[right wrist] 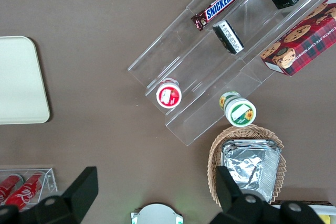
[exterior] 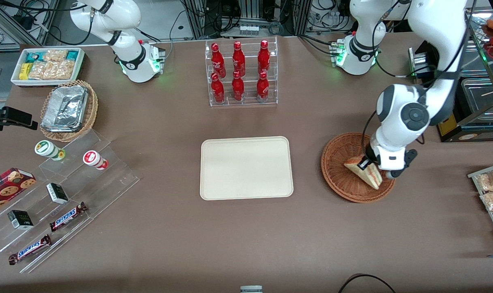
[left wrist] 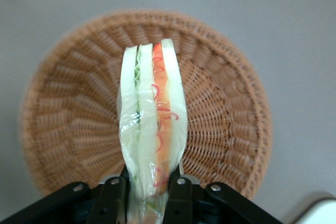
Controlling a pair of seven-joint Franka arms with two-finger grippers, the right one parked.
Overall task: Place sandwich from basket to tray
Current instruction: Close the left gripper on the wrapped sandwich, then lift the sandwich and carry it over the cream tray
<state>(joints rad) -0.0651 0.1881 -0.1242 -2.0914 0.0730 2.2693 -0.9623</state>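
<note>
Front view: the claw (exterior: 370, 165) is clamped on the sandwich (exterior: 364, 171) over the basket (exterior: 339, 171), which sits on the bench toward the working arm's end from the tray (exterior: 246, 167).

Left wrist view: the fingers (left wrist: 178, 198) pinch the sandwich (left wrist: 152, 124) upright above the basket (left wrist: 220, 119).

even overhead light, soft shadows; wrist close-up slightly blurred.

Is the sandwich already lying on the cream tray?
No, the sandwich is above the basket, clamped in the tool, and the tray holds nothing.
</note>
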